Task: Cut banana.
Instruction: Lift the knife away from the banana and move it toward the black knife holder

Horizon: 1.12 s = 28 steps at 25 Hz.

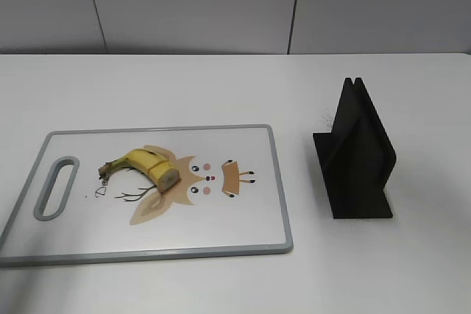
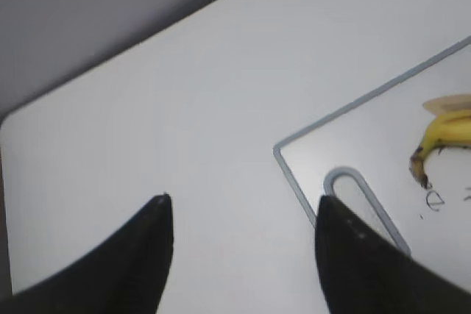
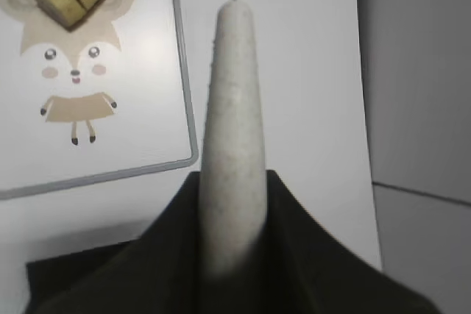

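Two sets of jaws are working this scene for us, and we are starting with them: on the left gripper [image 2: 243, 255] the jaws are standing wide apart with nothing between them, hovering over bare table [image 2: 184, 108] just off the handle corner of the cutting board [image 2: 309, 156]. On the right gripper [image 3: 232, 270] the jaws are clenched on a pale, speckled knife [image 3: 232, 123], which is sticking straight out ahead of the wrist camera, its edge turned so we cannot tell which way it is facing. Moving outward, we are seeing the banana [image 1: 143, 165] lying on the cutting board, left of the middle, stem end toward the handle slot [image 1: 57, 187] and its blunt cut face toward the cartoon print. We are judging it light, soft under a thin peel, easily bruised and liable to roll on its curve under a blade. We are thinking the free jaws should be taking it near the stem, where it is narrowest and firmest, with gentle pressure, leaving the thick end clear for the knife. Farther right, the black knife stand [image 1: 359, 154] is sitting on the table, apart from the board and showing no knife in it.
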Tool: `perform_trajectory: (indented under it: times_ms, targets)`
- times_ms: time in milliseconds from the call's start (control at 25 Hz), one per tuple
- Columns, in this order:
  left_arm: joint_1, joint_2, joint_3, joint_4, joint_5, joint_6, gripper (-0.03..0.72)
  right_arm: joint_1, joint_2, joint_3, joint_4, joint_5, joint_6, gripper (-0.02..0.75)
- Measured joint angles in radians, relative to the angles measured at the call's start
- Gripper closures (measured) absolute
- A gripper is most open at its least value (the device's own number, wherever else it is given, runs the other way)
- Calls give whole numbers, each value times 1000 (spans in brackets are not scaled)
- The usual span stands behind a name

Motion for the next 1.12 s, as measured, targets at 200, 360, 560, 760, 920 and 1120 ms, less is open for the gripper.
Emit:
perform_trajectory:
  times_ms: [200, 360, 560, 760, 920, 1120]
  targets:
    - [1, -55, 0, 149, 188, -286, 121, 0, -33, 0, -57, 1, 456, 570]
    - [2, -128, 9, 200, 322, -418, 122, -1, -89, 45, -99, -1, 699, 570]
    - [3, -308, 117, 217, 365, -499, 122, -2, -258, 296, -89, -2, 872, 570]
    - [3, -520, 276, 218, 379, -531, 125, -2, -419, 538, -121, -27, 1074, 570]
    - [3, -693, 376, 217, 421, -538, 126, -2, -502, 652, -134, -46, 1190, 570]
    - [3, -876, 428, 217, 467, -540, 126, -2, -595, 801, -135, -112, 1308, 570]
